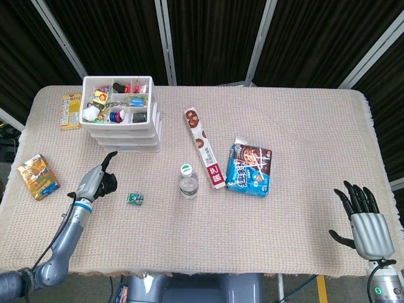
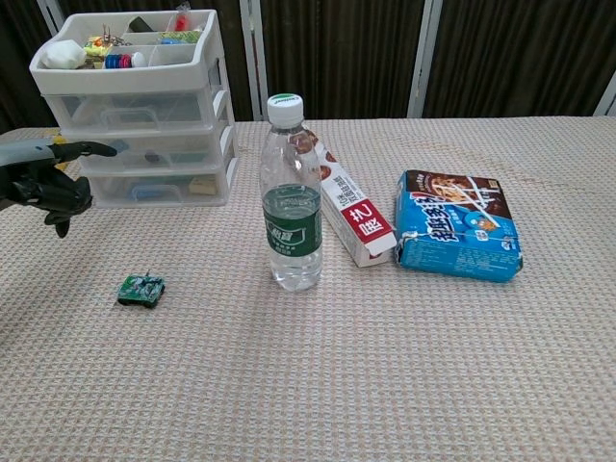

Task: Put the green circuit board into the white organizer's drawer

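Note:
The small green circuit board lies flat on the woven cloth, left of the water bottle. The white organizer stands at the back left with its three drawers closed and small items in its top tray. My left hand hovers above the cloth just left of the board, between it and the organizer, one finger pointing straight out, the others curled, and holding nothing. My right hand rests open near the front right corner, far from the board, and appears only in the head view.
A water bottle stands mid-table. A long snack box and a blue biscuit pack lie to its right. A yellow box sits left of the organizer, and a snack packet lies by the left edge.

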You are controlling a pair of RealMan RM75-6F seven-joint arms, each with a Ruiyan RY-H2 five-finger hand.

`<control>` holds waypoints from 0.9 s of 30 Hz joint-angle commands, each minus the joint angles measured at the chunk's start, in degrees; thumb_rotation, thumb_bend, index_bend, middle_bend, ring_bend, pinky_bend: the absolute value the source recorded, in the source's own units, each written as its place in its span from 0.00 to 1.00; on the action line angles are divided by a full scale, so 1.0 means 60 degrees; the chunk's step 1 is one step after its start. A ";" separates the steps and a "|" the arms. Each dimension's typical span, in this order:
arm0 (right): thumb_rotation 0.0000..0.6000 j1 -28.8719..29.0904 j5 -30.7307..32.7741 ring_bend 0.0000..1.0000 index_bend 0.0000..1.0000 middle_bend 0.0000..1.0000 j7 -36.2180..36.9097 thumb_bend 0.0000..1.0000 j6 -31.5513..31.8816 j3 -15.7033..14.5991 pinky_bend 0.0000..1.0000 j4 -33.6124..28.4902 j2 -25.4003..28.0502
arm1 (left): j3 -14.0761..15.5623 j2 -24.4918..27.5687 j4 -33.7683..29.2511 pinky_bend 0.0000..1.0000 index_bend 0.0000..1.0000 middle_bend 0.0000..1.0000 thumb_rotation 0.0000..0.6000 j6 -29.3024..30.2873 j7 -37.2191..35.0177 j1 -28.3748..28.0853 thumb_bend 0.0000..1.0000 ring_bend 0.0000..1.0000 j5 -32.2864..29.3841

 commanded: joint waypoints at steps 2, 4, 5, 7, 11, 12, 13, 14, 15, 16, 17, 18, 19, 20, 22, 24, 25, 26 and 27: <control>1.00 0.0007 0.0053 0.00 0.13 0.00 0.0009 0.02 -0.0027 0.0017 0.00 -0.0011 -0.0008 | -0.0285 -0.0523 0.0685 0.60 0.00 0.90 1.00 -0.0409 0.0076 -0.0510 0.80 0.80 -0.0785; 1.00 0.0010 0.0072 0.00 0.13 0.00 0.0002 0.02 -0.0039 0.0022 0.00 -0.0024 -0.0012 | -0.0311 -0.0655 0.0935 0.60 0.00 0.90 1.00 -0.0457 0.0159 -0.0659 0.80 0.80 -0.0920; 1.00 0.0011 0.0079 0.00 0.13 0.00 -0.0007 0.02 -0.0042 0.0024 0.00 -0.0031 -0.0013 | -0.0336 -0.0757 0.1102 0.60 0.00 0.90 1.00 -0.0481 0.0186 -0.0752 0.80 0.80 -0.0999; 1.00 0.0011 0.0083 0.00 0.13 0.00 -0.0016 0.02 -0.0040 0.0026 0.00 -0.0040 -0.0016 | -0.0389 -0.0887 0.1293 0.60 0.00 0.90 1.00 -0.0547 0.0168 -0.0863 0.80 0.80 -0.1133; 1.00 0.0012 0.0085 0.00 0.13 0.00 -0.0056 0.02 -0.0028 0.0035 0.00 -0.0050 -0.0035 | -0.0442 -0.1121 0.1674 0.60 0.00 0.90 1.00 -0.0758 0.0213 -0.1129 0.80 0.80 -0.1535; 1.00 0.0010 0.0089 0.00 0.13 0.00 -0.0061 0.02 -0.0028 0.0032 0.00 -0.0056 -0.0040 | -0.0441 -0.1195 0.1780 0.60 0.00 0.90 1.00 -0.0765 0.0251 -0.1198 0.80 0.80 -0.1582; 1.00 0.0008 0.0093 0.00 0.13 0.00 -0.0066 0.02 -0.0027 0.0032 0.00 -0.0057 -0.0041 | -0.0442 -0.1245 0.1843 0.60 0.00 0.90 1.00 -0.0764 0.0268 -0.1239 0.80 0.80 -0.1603; 1.00 0.0005 0.0097 0.00 0.13 0.00 -0.0069 0.02 -0.0024 0.0033 0.00 -0.0059 -0.0042 | -0.0443 -0.1293 0.1904 0.60 0.00 0.90 1.00 -0.0766 0.0280 -0.1276 0.80 0.80 -0.1629; 1.00 0.0004 0.0101 0.00 0.13 0.00 -0.0070 0.02 -0.0023 0.0034 0.00 -0.0062 -0.0043 | -0.0444 -0.1321 0.1935 0.60 0.00 0.90 1.00 -0.0780 0.0285 -0.1300 0.80 0.80 -0.1646; 1.00 0.0000 0.0112 0.00 0.13 0.00 -0.0065 0.02 -0.0020 0.0037 0.00 -0.0069 -0.0044 | -0.0449 -0.1376 0.2003 0.60 0.00 0.90 1.00 -0.0807 0.0294 -0.1346 0.80 0.80 -0.1689; 1.00 -0.0002 0.0118 0.00 0.13 0.00 -0.0068 0.02 -0.0017 0.0039 0.00 -0.0073 -0.0043 | -0.0454 -0.1447 0.2100 0.60 0.00 0.90 1.00 -0.0841 0.0306 -0.1405 0.80 0.80 -0.1761; 1.00 -0.0003 0.0120 0.00 0.13 0.00 -0.0070 0.02 -0.0015 0.0040 0.00 -0.0074 -0.0042 | -0.0462 -0.1513 0.2186 0.60 0.00 0.90 1.00 -0.0869 0.0309 -0.1455 0.80 0.80 -0.1831; 1.00 -0.0005 0.0122 0.00 0.13 0.00 -0.0066 0.02 -0.0015 0.0040 0.00 -0.0079 -0.0041 | -0.0469 -0.1556 0.2241 0.60 0.00 0.90 1.00 -0.0889 0.0309 -0.1488 0.80 0.80 -0.1877; 1.00 -0.0005 0.0120 0.00 0.13 0.00 -0.0063 0.02 -0.0013 0.0039 0.00 -0.0081 -0.0040 | -0.0483 -0.1600 0.2300 0.60 0.00 0.90 1.00 -0.0916 0.0301 -0.1522 0.80 0.80 -0.1928; 1.00 -0.0009 0.0113 0.00 0.13 0.00 -0.0062 0.02 -0.0006 0.0035 0.00 -0.0079 -0.0038 | -0.0531 -0.1702 0.2427 0.60 0.00 0.90 1.00 -0.0945 0.0260 -0.1590 0.80 0.80 -0.2031; 1.00 -0.0011 0.0121 0.00 0.13 0.00 -0.0054 0.02 -0.0008 0.0035 0.00 -0.0080 -0.0038 | -0.0571 -0.1764 0.2503 0.60 0.00 0.90 1.00 -0.0959 0.0223 -0.1628 0.80 0.80 -0.2094; 1.00 -0.0012 0.0126 0.00 0.13 0.00 -0.0051 0.02 -0.0009 0.0036 0.00 -0.0079 -0.0036 | -0.0606 -0.1811 0.2560 0.60 0.00 0.90 1.00 -0.0950 0.0193 -0.1653 0.80 0.80 -0.2120; 1.00 -0.0013 0.0132 0.00 0.13 0.00 -0.0048 0.02 -0.0011 0.0037 0.00 -0.0080 -0.0032 | -0.0647 -0.1877 0.2642 0.60 0.00 0.90 1.00 -0.0919 0.0154 -0.1680 0.80 0.80 -0.2146; 1.00 -0.0015 0.0133 0.00 0.13 0.00 -0.0046 0.02 -0.0011 0.0036 0.00 -0.0080 -0.0030 | -0.0666 -0.1910 0.2685 0.60 0.00 0.90 1.00 -0.0905 0.0133 -0.1694 0.80 0.80 -0.2155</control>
